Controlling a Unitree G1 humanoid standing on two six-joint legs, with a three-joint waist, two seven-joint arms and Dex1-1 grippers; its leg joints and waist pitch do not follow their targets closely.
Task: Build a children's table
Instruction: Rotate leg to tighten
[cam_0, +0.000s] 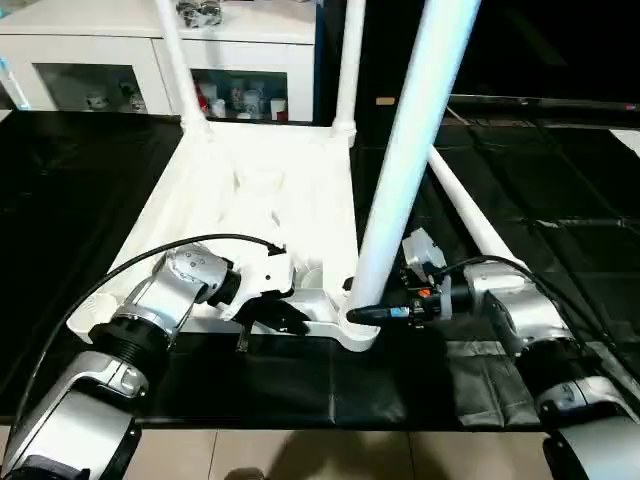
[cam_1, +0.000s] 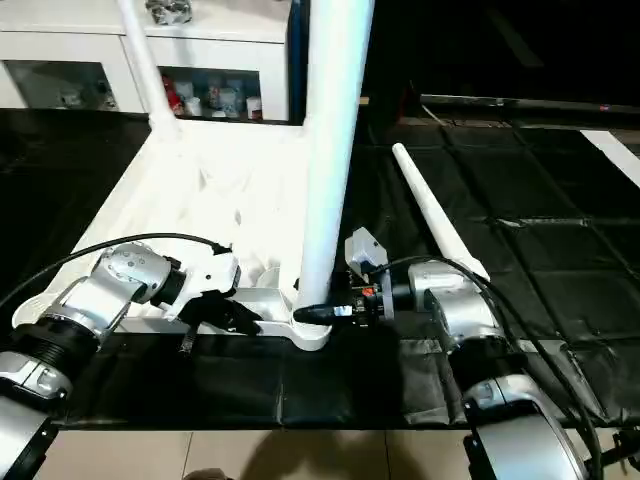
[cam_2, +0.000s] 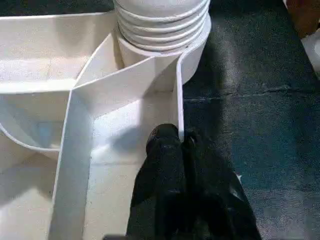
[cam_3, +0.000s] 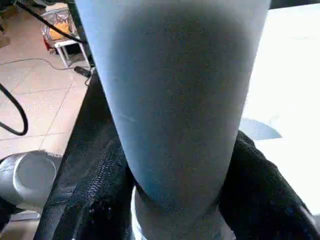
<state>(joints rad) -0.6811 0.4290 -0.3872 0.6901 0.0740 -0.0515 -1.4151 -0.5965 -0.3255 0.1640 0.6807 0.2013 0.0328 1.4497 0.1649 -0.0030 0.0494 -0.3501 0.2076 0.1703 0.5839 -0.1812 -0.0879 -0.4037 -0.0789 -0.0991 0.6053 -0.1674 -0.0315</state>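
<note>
The children's table (cam_0: 262, 190) lies upside down on a black mat, ribbed underside up. Two white legs (cam_0: 176, 60) (cam_0: 349, 60) stand at its far corners, and a third leg (cam_0: 412, 150) rises from the near right corner. Another leg (cam_0: 470, 215) lies loose on the mat to the right. My left gripper (cam_0: 285, 318) is shut on the thin rim wall of the frame (cam_2: 176, 95) at the near edge, one finger on each side. My right gripper (cam_0: 365, 313) holds the base of the near leg (cam_3: 175, 100), its black fingers (cam_3: 102, 195) pressed against both sides.
A white glass-door cabinet (cam_0: 120, 60) with small items stands behind the mat. The black mat (cam_0: 540, 170) stretches right of the table, and a pale floor strip (cam_0: 300, 455) runs along the near edge.
</note>
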